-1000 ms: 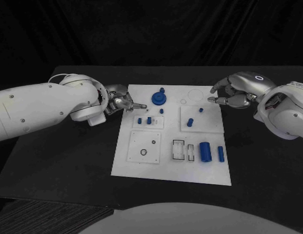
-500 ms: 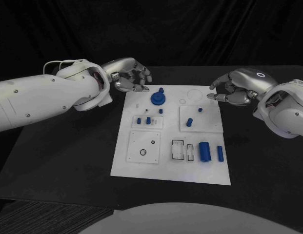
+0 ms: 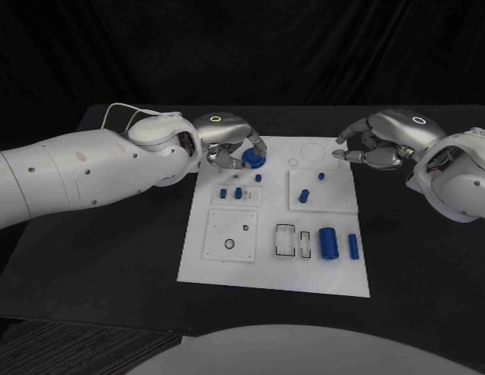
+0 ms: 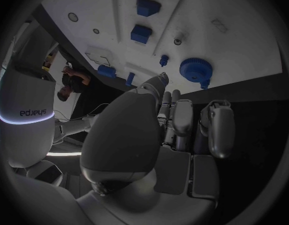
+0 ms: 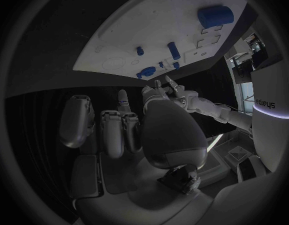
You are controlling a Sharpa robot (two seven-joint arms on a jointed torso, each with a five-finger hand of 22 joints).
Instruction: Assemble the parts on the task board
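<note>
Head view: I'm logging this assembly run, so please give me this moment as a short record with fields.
surface: black table
board: white task board, mid-table
parts: small blue pieces on the board, including a round blue gear at its far end and a blue cylinder nearer the robot
left robot hand: over the board's far left corner, at the gear; contact unclear
right robot hand: by the board's far right corner, fingers curled, holding nothing visible

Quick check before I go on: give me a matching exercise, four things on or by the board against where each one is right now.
Things:
1. left hand
2. right hand
3. blue gear
4. big blue cylinder

Places:
A. near part of the board, right side
B. off the board's far right corner
C. far part of the board, under a hand
D. over the board's far left part

Pairs: 1-D, 2-B, 3-C, 4-A
</note>
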